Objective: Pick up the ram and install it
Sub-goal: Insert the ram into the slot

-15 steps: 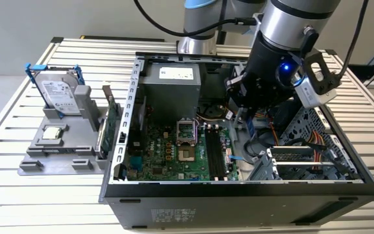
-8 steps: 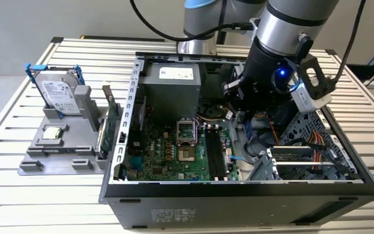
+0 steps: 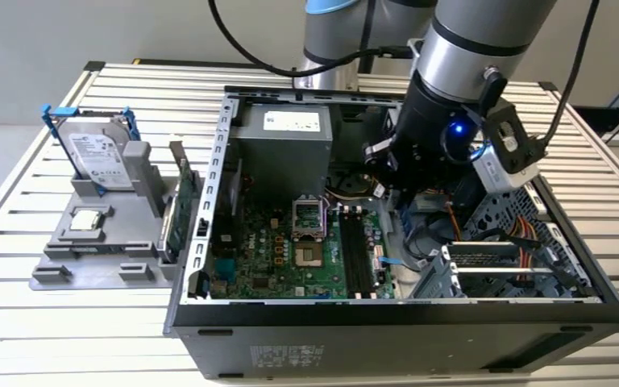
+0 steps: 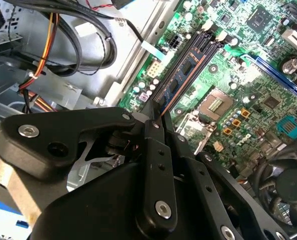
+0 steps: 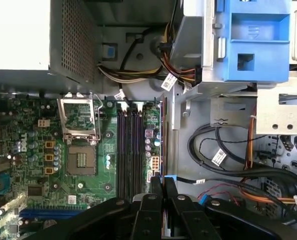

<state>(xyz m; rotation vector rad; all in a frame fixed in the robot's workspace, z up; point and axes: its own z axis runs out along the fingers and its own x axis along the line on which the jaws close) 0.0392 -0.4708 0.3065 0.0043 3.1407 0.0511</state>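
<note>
The ram [image 4: 181,75] is a slim bluish stick with dark chips, seen nearly edge-on, and my gripper [image 4: 157,107] is shut on one end of it. In the first wrist view the ram [image 5: 164,140] shows as a thin line running away from my gripper [image 5: 162,181]. It hangs over the motherboard's edge, just beside the dark memory slots [image 5: 131,150] and parallel to them. The same slots [image 4: 201,52] lie alongside the stick in the second wrist view. In the exterior view my arm [image 3: 450,137] reaches down into the open computer case [image 3: 396,322], near the slots [image 3: 358,258].
The CPU socket [image 5: 81,150] sits beside the slots, and the grey power supply [image 3: 288,137] is behind it. Bundled cables [image 5: 228,165] and a drive cage [image 3: 503,266] crowd the other side. Outside the case a grey stand holds a hard drive [image 3: 100,157] and a green card [image 3: 180,214].
</note>
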